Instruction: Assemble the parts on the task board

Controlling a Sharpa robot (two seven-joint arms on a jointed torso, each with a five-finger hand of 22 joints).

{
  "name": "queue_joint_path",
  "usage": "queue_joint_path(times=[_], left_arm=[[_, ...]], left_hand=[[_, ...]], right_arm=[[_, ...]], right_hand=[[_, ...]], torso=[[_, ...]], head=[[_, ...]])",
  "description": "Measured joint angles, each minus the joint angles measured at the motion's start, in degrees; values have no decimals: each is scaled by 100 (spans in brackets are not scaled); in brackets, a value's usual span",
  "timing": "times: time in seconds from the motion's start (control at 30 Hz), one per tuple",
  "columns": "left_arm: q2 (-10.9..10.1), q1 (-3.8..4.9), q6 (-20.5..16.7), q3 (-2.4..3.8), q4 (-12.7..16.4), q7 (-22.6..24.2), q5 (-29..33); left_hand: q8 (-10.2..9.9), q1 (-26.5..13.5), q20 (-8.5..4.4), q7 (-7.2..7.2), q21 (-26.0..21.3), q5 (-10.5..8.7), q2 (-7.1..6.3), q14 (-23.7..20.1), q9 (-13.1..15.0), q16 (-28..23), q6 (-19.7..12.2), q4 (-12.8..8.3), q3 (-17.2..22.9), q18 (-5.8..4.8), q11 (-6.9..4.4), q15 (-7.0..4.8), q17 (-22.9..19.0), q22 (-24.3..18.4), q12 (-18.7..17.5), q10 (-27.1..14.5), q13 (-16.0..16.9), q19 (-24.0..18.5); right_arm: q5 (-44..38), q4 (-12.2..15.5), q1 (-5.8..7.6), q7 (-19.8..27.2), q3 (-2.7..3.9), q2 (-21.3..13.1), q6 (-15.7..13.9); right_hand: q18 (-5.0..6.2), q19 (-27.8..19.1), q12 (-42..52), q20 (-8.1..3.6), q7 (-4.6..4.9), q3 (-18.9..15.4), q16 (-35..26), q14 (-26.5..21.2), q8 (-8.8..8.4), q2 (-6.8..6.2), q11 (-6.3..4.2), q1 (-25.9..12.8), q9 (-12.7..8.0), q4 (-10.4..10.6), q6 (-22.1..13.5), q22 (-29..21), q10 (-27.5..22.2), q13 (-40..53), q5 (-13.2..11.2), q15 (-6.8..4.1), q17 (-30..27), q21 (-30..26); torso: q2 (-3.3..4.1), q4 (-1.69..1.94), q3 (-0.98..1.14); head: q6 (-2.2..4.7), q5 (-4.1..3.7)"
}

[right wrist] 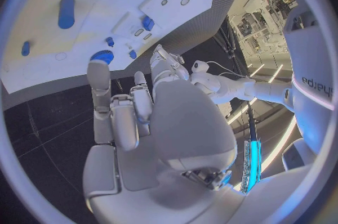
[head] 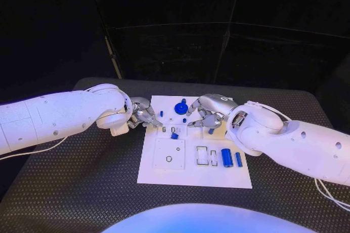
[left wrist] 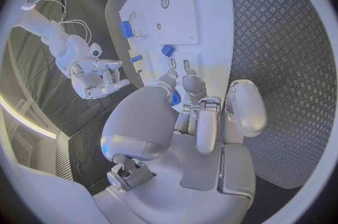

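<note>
My left hand hovers empty over the board's left edge, my right hand hovers empty-fingered, and I judge most remains: 2 cylinders lie loose.

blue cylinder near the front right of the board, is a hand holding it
No, the blue cylinder lies alone on the board, with both hands farther back.
</note>
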Motion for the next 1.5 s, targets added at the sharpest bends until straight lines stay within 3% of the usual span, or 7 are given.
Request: queue_joint_path(times=[0.2,0.27,0.4,0.5,0.57,0.8,1.5], left_arm=[[-277,5,-156,-2,219,91,82],[-355,11,-230,-2,255,160,146],[-485,23,-431,-4,290,466,453],[-553,31,-584,-4,299,874,851],[-590,33,-670,-4,317,1188,1153],[-611,38,-869,-4,328,1884,1818],[-534,40,-1119,-6,291,2498,2252]], left_hand=[[-23,101,19,0,-159,0,12,0,-31,-87,0,-59,0,0,3,0,0,-201,-186,-163,-212,-103],[-64,206,21,20,-333,0,54,0,-52,-180,-20,-107,44,100,7,0,0,-451,-418,-331,-486,-210],[-147,492,34,81,-1032,5,204,10,-123,-606,-125,-254,248,287,37,35,0,-1429,-919,-698,-978,-657],[-200,660,84,149,-1667,21,215,15,-207,-1102,-230,-333,515,415,101,92,-60,-2226,-1214,-862,-1236,-1041],[-200,674,116,184,-1904,21,201,-1,-260,-1267,-266,-356,678,450,132,123,-186,-2490,-1337,-891,-1377,-1158],[-200,659,124,184,-2022,21,131,0,-318,-1310,-265,-355,848,449,133,123,-248,-2624,-1369,-891,-1514,-1166],[-199,655,124,184,-2045,21,74,-1,-362,-1310,-265,-356,974,448,133,123,-259,-2652,-1401,-890,-1593,-1166]], right_arm=[[-506,-162,-173,-320,-24,356,71],[-602,-216,-211,-405,-27,459,79],[-740,-337,-275,-555,-31,643,83],[-809,-420,-331,-646,-42,775,78],[-844,-480,-363,-700,-47,859,75],[-915,-598,-418,-800,-165,1031,79],[-1182,-855,-461,-1044,-275,1278,140]], right_hand=[[1,86,110,3,-17,-15,81,10,-33,-62,-1,-63,-16,-15,20,169,65,83,-40,-10,0,100],[1,100,120,2,-21,-18,85,10,-34,-76,-11,-77,-17,-11,24,193,75,100,-40,-10,0,106],[1,104,162,3,-20,-32,116,9,-63,-76,-29,-77,-22,3,58,244,96,133,-40,-11,0,139],[0,140,188,1,-19,-32,116,9,-63,-98,-31,-100,-22,3,58,278,135,139,-40,-11,0,166],[0,141,202,1,-19,-43,120,9,-63,-98,-41,-100,-26,14,58,284,145,144,-40,-11,0,166],[0,140,227,1,-20,-49,140,9,-63,-98,-60,-100,-28,20,58,302,165,143,-40,-10,-1,166],[0,182,229,1,-44,-64,184,9,-90,-151,-81,-153,-27,35,115,370,185,142,-72,-9,3,227]], torso=[[10,-10,4],[12,-10,4],[13,-10,4],[15,-10,4],[16,-10,4],[14,-10,4],[4,-10,18]], head=[[-24,32],[-34,33],[-57,19],[-73,24],[-82,40],[-116,54],[-162,64]])
